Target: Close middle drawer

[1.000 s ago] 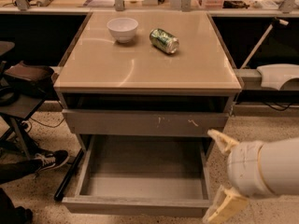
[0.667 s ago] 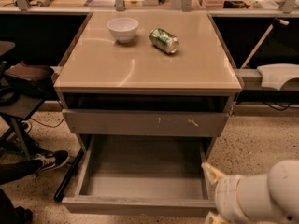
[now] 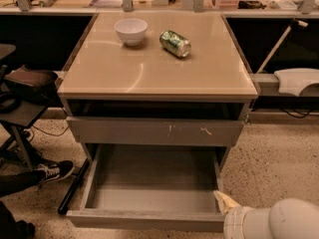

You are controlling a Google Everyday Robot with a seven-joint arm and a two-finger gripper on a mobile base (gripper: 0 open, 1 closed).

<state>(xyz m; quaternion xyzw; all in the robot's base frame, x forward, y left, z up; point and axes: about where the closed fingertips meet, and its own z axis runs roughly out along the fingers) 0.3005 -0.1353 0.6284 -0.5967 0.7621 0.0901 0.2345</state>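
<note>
The middle drawer (image 3: 149, 183) is pulled far out of the grey cabinet, and its smooth grey inside is bare. Its plain front panel (image 3: 142, 220) runs along the bottom of the view. My gripper (image 3: 227, 228) is at the bottom right, right at the drawer's front right corner. One cream fingertip (image 3: 223, 200) points up beside the front panel. The other finger is below the picture's edge, so the jaws stand wide apart and hold nothing.
Above it, a grey drawer front with whitish scratches (image 3: 157, 131) stands slightly open. On the tan cabinet top (image 3: 149, 73) are a white bowl (image 3: 131, 30) and a lying green can (image 3: 175, 43). A person's shoe (image 3: 52, 171) and a chair base (image 3: 20, 113) are at the left.
My gripper has dropped lower and moved towards the drawer's front right corner, so only one finger now shows. The drawer has not moved.
</note>
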